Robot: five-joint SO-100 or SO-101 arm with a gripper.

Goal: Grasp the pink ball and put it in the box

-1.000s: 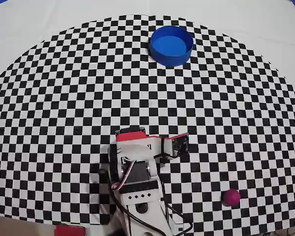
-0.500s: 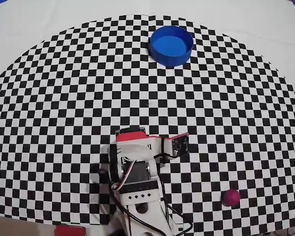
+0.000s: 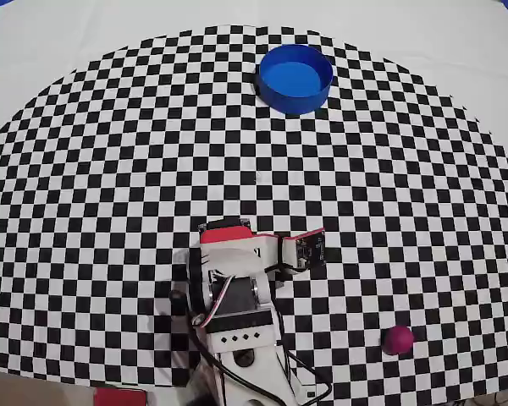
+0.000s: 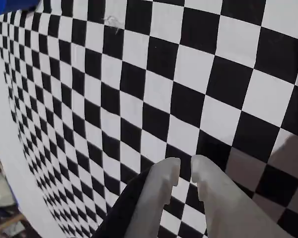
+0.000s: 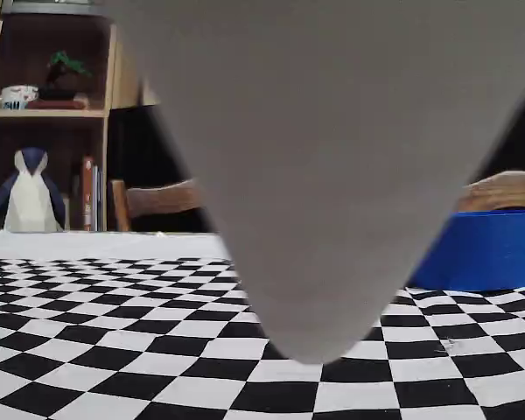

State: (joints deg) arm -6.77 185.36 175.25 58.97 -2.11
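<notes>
In the overhead view the pink ball [image 3: 398,339] lies on the checkered mat near the bottom right. The box [image 3: 295,78], round and bright blue, stands far up the mat at top centre. It also shows as a blue sliver [image 4: 12,5] in the wrist view's top left corner and as a blue wall [image 5: 486,249] at the right of the fixed view. My arm [image 3: 233,292] is folded at bottom centre, left of the ball. In the wrist view my gripper [image 4: 185,168] hangs over bare checkers, its white fingertips almost touching, with nothing between them. The ball is outside that view.
The checkered mat [image 3: 110,169] is a half-round on a white table [image 3: 51,34]. A large blurred grey shape [image 5: 332,175] fills the middle of the fixed view. Behind it are a shelf with a penguin toy [image 5: 26,192] and a wooden chair [image 5: 157,201].
</notes>
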